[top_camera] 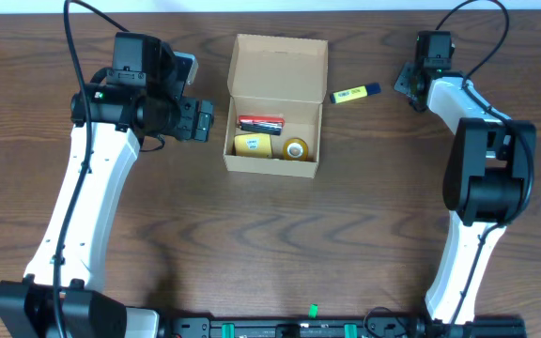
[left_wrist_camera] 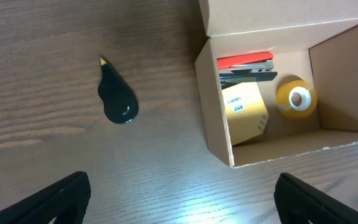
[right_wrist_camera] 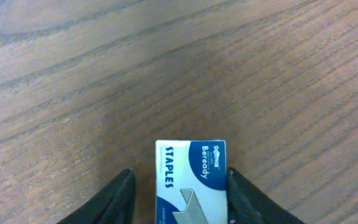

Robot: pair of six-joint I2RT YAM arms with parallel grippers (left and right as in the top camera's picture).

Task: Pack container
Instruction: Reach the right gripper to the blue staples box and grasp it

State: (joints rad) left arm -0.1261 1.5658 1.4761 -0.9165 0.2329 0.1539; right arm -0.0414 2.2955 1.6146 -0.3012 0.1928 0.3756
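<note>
The tan cardboard container (top_camera: 236, 84) stands open at the table's centre back, flap lid up. Inside lie a red and black stapler (top_camera: 259, 123), a yellow packet (top_camera: 252, 145) and a yellow tape roll (top_camera: 295, 148). The container also shows in the left wrist view (left_wrist_camera: 213, 118). My left gripper (top_camera: 205, 120) is open wide just left of it, over bare wood (left_wrist_camera: 183, 180). My right gripper (top_camera: 409, 83) is at the back right. In its wrist view its fingers (right_wrist_camera: 179, 175) straddle a blue and white staples box (right_wrist_camera: 191, 180), with a gap at the left finger.
A yellow and blue highlighter (top_camera: 355, 93) lies on the table right of the container. A black teardrop-shaped object (left_wrist_camera: 118, 99) lies on the wood left of the container, seen only in the left wrist view. A white strip runs along the table's far edge.
</note>
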